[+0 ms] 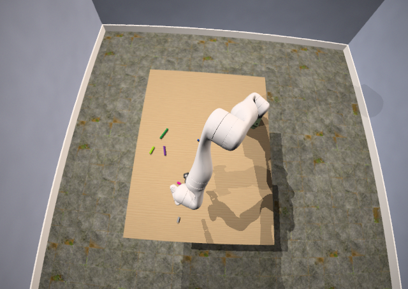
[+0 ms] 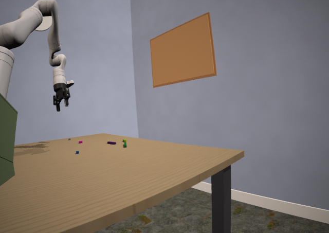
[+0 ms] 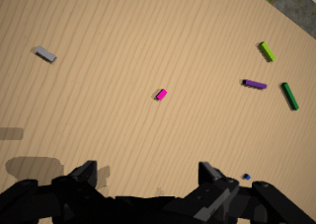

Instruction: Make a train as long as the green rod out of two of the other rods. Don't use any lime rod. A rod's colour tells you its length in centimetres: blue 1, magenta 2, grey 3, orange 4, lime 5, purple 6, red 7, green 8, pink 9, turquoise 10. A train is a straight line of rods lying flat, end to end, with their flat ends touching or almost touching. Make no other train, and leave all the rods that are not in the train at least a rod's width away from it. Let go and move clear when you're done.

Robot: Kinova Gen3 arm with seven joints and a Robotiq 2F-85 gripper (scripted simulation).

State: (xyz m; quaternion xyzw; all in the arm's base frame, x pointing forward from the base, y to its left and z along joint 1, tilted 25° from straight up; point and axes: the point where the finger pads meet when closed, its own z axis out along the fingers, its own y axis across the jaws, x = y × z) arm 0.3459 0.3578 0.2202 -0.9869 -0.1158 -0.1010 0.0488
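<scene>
The green rod [image 1: 164, 133] [image 2: 124, 144] [image 3: 289, 96] lies in a small cluster. The purple rod [image 1: 164, 150] [image 2: 111, 142] [image 3: 255, 84] lies near it, with the lime rod [image 1: 152, 150] [image 2: 124, 140] [image 3: 267, 51] close by. The magenta rod [image 1: 178, 183] [image 2: 80, 142] [image 3: 161, 94] lies alone, partly beside the arm in the top view. The grey rod [image 1: 178, 219] [image 2: 69, 139] [image 3: 45, 54] lies far from the rest. A blue rod [image 1: 198, 140] [image 2: 77, 152] [image 3: 247, 177] lies alone. No rods touch. My gripper [image 2: 62, 108] [image 3: 147, 172] is open and empty, high above the table.
The wooden table [image 1: 197, 91] [image 2: 159, 166] carries the rods. The arm spans its right half in the top view and casts shadows there. The lime rod lies nearest the table's left edge. A brown board [image 2: 183, 51] hangs on the wall.
</scene>
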